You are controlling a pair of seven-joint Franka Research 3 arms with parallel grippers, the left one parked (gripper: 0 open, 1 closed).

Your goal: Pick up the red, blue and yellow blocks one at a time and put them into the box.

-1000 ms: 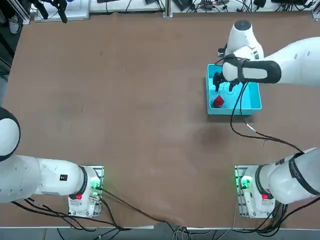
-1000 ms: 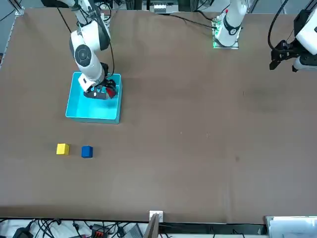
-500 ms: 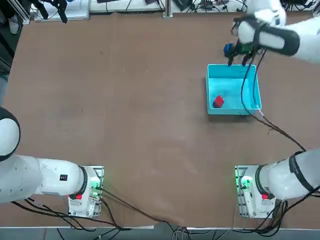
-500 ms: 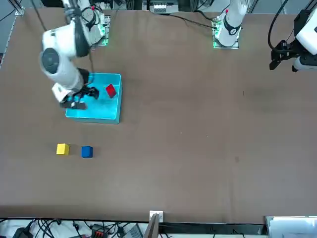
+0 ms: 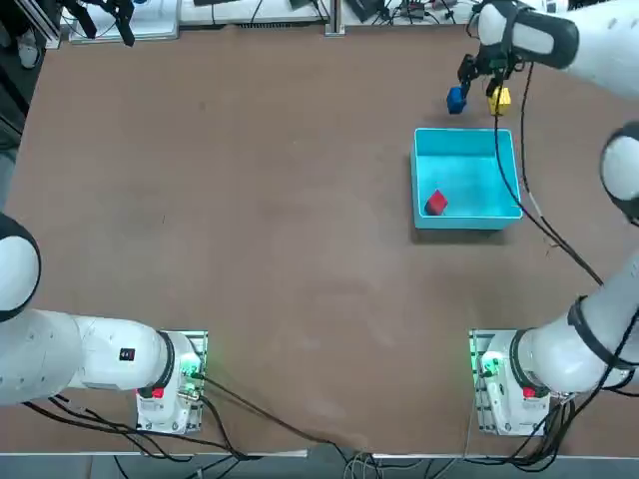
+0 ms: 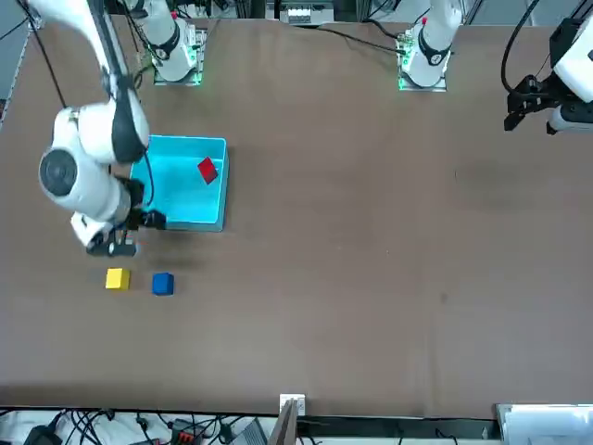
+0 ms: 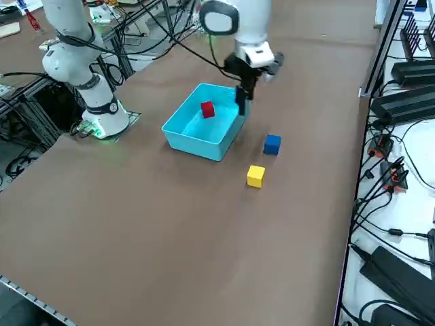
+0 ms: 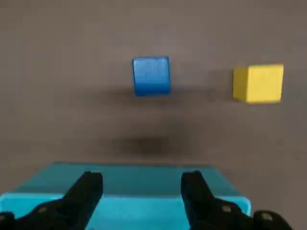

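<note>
The cyan box (image 5: 494, 170) sits at the far right of the table, and the red block (image 5: 435, 203) lies inside it near its left wall. Just beyond the box's far wall, the blue block (image 5: 456, 100) and the yellow block (image 5: 499, 98) rest side by side on the table. My right gripper (image 5: 480, 78) hovers open and empty above that far wall, short of the two blocks. In the wrist view, both fingers (image 8: 86, 191) stand over the box wall (image 8: 139, 196), with the blue block (image 8: 151, 75) ahead between them and the yellow block (image 8: 258, 83) off to one side.
The right arm's black cable (image 5: 509, 190) hangs across the box. The table's far edge (image 5: 399, 28), lined with cables, runs just behind the two blocks. Brown tabletop (image 5: 250, 200) stretches wide to the left of the box.
My right gripper has risen out of the box and moved away from the base, past the far wall towards the blue and yellow blocks. The red block stays in the box.
</note>
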